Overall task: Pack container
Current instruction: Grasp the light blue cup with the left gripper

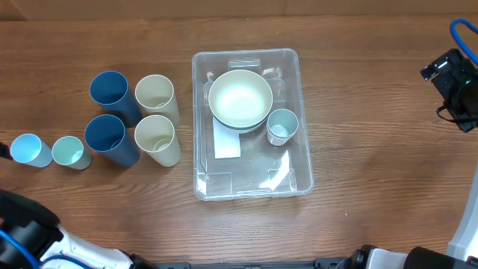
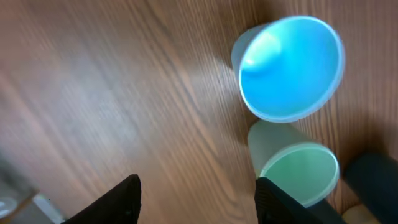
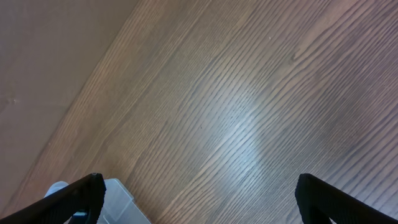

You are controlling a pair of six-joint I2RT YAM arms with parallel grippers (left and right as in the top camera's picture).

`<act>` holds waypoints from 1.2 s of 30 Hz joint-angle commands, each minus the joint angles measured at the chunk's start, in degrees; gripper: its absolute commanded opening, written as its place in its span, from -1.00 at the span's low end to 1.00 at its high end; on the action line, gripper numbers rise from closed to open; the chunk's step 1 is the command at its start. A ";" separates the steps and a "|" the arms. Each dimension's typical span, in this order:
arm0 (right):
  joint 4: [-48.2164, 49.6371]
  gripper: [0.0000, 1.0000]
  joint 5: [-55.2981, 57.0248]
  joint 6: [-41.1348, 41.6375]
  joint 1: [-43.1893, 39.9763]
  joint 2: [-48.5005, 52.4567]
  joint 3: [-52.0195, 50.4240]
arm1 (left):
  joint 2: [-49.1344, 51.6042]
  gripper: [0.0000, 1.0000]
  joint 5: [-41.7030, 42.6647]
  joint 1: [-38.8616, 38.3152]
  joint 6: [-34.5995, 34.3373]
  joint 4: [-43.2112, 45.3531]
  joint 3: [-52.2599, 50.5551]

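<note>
Container (image 1: 250, 173) sits mid-table — clear, rectangular, rounded corners, white label (image 1: 226, 142) on its base. Inside: cream bowl (image 1: 240, 98) toward the top end in the overhead view, small pale cup (image 1: 281, 125) just beside it.

Left gripper (image 2: 196, 202) is over bare wood at the table's left end, jaws parted, nothing between them. Light blue cup (image 2: 289, 65) and mint cup (image 2: 298, 171) stand ahead of it.

Right gripper (image 3: 199, 199) hangs above the wood to the container's right — jaws spread wide, empty.

Table (image 1: 358, 194) is brown woodgrain. Dark blue cups (image 1: 110, 90) and cream cups (image 1: 154, 93) stand left of the container.
</note>
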 commanded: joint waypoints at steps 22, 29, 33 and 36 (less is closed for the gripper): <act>0.17 1.00 -0.04 0.44 0.22 -0.46 0.17 | 7.45 0.09 -4.85 -6.49 5.84 16.68 -6.99; 0.17 1.00 -0.04 0.44 0.22 -0.46 0.17 | 7.45 -0.02 -6.12 -6.47 5.49 21.90 -12.66; 0.17 1.00 -0.04 0.44 0.22 -0.46 0.17 | 7.34 -0.85 -6.05 -6.47 5.49 23.65 -13.97; 0.17 1.00 -0.04 0.44 0.22 -0.46 0.17 | 6.80 -0.92 -5.57 -6.43 5.44 21.33 -10.58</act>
